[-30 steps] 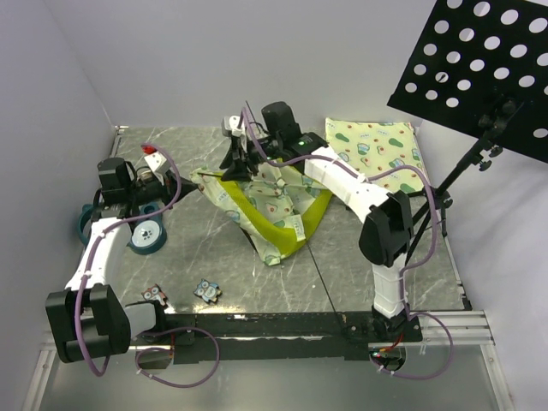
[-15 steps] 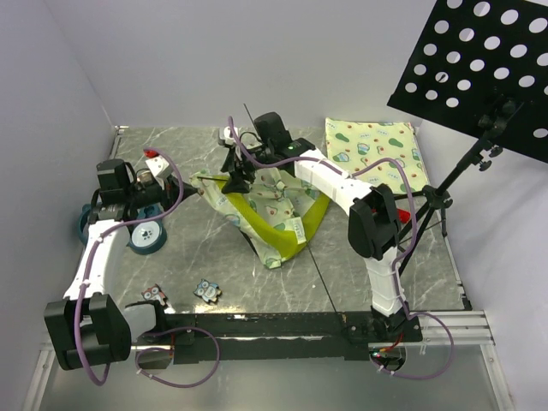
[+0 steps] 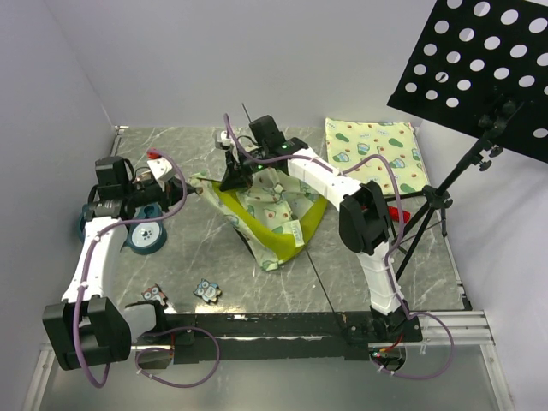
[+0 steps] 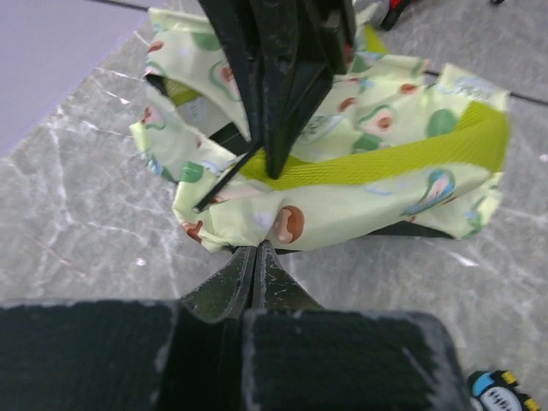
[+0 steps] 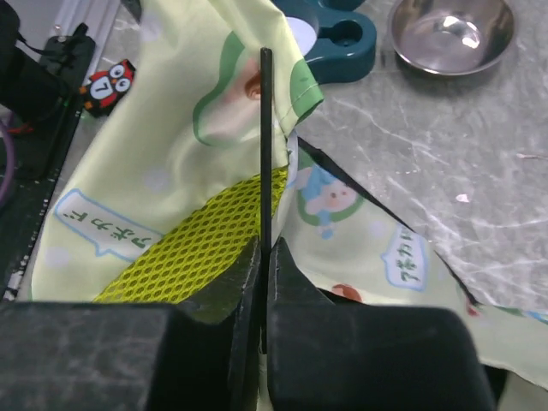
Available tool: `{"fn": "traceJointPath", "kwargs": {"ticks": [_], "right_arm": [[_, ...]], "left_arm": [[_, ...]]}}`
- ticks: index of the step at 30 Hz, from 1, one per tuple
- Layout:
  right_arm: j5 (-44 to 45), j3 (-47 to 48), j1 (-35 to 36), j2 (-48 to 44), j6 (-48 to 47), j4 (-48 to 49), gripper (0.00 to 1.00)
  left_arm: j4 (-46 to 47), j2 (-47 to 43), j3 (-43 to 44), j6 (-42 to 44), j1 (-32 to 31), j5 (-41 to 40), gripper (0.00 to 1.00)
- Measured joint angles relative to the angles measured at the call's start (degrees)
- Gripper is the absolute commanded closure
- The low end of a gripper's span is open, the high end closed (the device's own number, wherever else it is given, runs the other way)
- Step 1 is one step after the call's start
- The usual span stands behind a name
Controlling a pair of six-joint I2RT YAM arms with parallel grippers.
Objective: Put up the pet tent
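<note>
1. In the middle of the table (image 3: 360, 265), the pet tent (image 3: 272, 214) is just a crumpled heap. The lime mesh and avocado print are sagging, nothing dome-like yet.
2. The right gripper (image 3: 233, 177) is clamped tight on a thin black pole (image 5: 265, 128) poking out of the fabric. Over the last second that arm came down.
3. The left gripper (image 3: 177, 190) sits at the tent's left corner with its fingers pressed together. Can't tell if they've pinched anything.
4. My guess is the pole's about to be walked toward that corner to seat it. Early days.
</note>
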Motion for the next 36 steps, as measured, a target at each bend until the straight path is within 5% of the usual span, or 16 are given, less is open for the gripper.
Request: {"fn": "traceJointPath", "kwargs": {"ticks": [2, 4, 6, 11, 16, 24, 29, 33, 36], "right_arm": [[-0.6, -0.1, 0.0, -0.1, 0.2, -0.3, 1.00], [-0.7, -1.6, -0.1, -0.8, 0.3, 0.6, 1.00], [-0.7, -3.9, -0.2, -2.4, 0.2, 0.9, 1.00], [0.2, -5.0, -0.2, -4.8, -0.3, 1.0, 1.00], [0.7, -6.5, -0.3, -7.8, -0.6, 1.7, 1.00], [0.7, -7.3, -0.3, -10.4, -0.1, 3.6, 1.00], [0.3, -7.8, -0.3, -10.6, 0.5, 4.0, 1.00], [0.0, -9.1, -0.3, -11.2, 1.0, 4.8, 1.00], [0.0, -10.3, -0.3, -11.9, 1.7, 5.6, 1.00]], "left_arm": [[-1.7, 0.0, 0.7, 2.3, 0.0, -1.1, 0.64], [-2.8, 0.0, 1.3, 3.6, 0.6, -1.6, 0.13], [-4.5, 0.2, 2.7, 4.5, 2.6, -1.5, 0.00], [-13.8, 3.0, 11.2, 8.2, 9.4, 0.6, 0.00], [-21.7, 5.5, 15.7, 11.0, 9.6, 5.1, 0.00], [-9.0, 6.6, 4.6, -1.5, 7.3, 9.6, 0.12], [4.5, 6.8, 0.1, -11.2, 2.1, 8.7, 0.39], [10.8, 7.5, -0.4, -15.0, 0.2, 8.1, 0.79], [11.0, 8.0, -0.3, -14.5, 0.3, 8.0, 0.91]]}}
